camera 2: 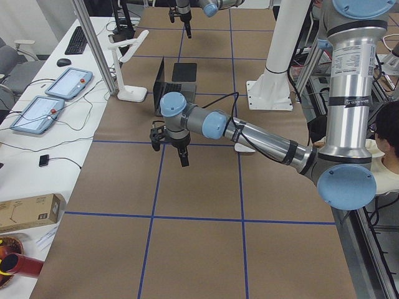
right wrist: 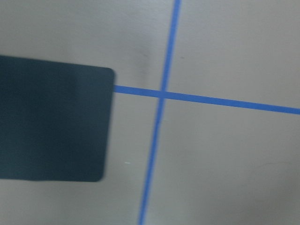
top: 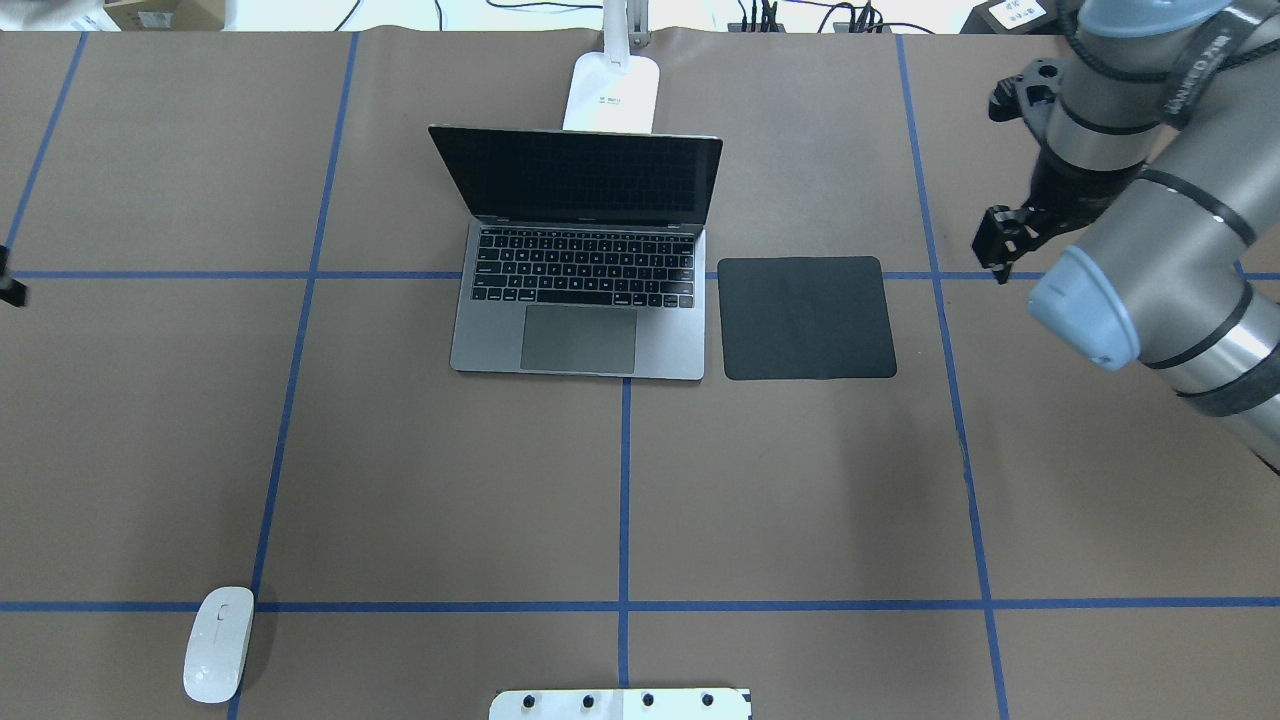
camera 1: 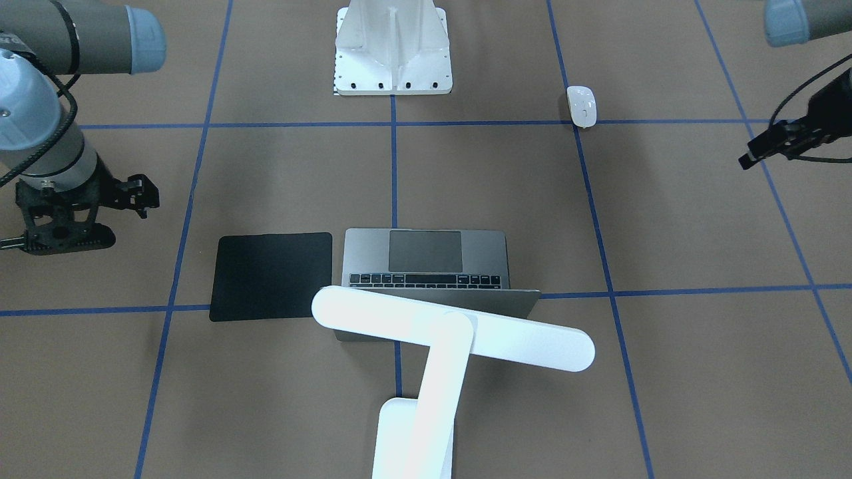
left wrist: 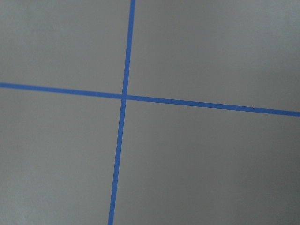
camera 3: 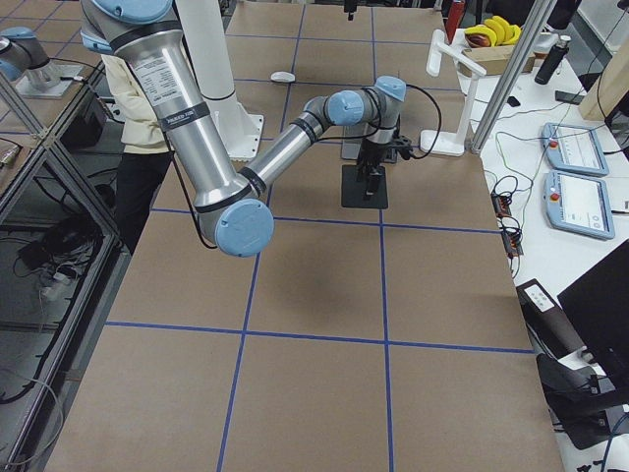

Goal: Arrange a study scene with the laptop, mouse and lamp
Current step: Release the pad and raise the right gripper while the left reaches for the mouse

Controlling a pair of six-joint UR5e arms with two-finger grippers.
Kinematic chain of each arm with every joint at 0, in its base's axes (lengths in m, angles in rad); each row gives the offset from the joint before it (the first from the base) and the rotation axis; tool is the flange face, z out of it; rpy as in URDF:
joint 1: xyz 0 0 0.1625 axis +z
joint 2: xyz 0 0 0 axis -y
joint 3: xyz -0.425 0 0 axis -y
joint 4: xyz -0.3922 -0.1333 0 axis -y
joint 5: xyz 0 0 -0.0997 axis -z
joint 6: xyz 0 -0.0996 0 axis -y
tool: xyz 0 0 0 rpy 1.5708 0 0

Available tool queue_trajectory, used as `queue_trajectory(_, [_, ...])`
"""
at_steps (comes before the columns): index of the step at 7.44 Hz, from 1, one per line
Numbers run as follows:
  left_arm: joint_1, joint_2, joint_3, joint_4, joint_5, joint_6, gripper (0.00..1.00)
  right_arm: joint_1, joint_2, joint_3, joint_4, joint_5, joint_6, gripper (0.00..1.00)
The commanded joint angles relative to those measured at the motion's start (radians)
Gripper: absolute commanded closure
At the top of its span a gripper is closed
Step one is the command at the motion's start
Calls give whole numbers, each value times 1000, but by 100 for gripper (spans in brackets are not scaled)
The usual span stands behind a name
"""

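Note:
The laptop [top: 578,300] stands open at the table's middle, its screen towards the robot, and it also shows in the front-facing view [camera 1: 426,259]. The white lamp [camera 1: 452,332] stands behind the laptop, its bar head over the lid; its base [top: 612,90] shows in the overhead view. The white mouse [top: 218,643] lies alone at the near left, and it also shows in the front-facing view [camera 1: 581,105]. My left gripper [camera 1: 749,159] hangs open and empty over bare table, far left of the laptop. My right gripper [top: 1002,255] hangs open and empty, just right of the mat.
A flat black mat [top: 808,318] lies right beside the laptop, and it also shows in the right wrist view [right wrist: 51,122]. The white ribbed pedestal [camera 1: 393,46] stands at the robot's edge. Blue tape lines cross the brown tabletop [top: 450,480].

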Motion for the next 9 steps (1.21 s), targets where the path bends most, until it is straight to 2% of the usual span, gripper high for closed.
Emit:
queue_trajectory(1, [237,-10,-39,-126,77,-234,0,56,-55,-25,-5,-2,-159,0])
queue_trajectory(2, [323,-13,-56,-131,125,-294,0,77,-72,-32,-7,0,-193,0])
queue_trajectory(4, [542,-18,-91,-137,282,-406,0,128,-86,-61,-8,0,-284,0])
queue_trajectory(5, [607,6,-115,-137,297,-419,0,128,-83,-75,-7,-2,-287,0])
queue_trajectory(6, [682,64,-150,-144,359,-422,0,135,-83,-75,-7,-3,-289,0])
queue_trajectory(9, [807,111,-154,-169,444,-480,0,142,-80,-86,-7,-9,-292,0])
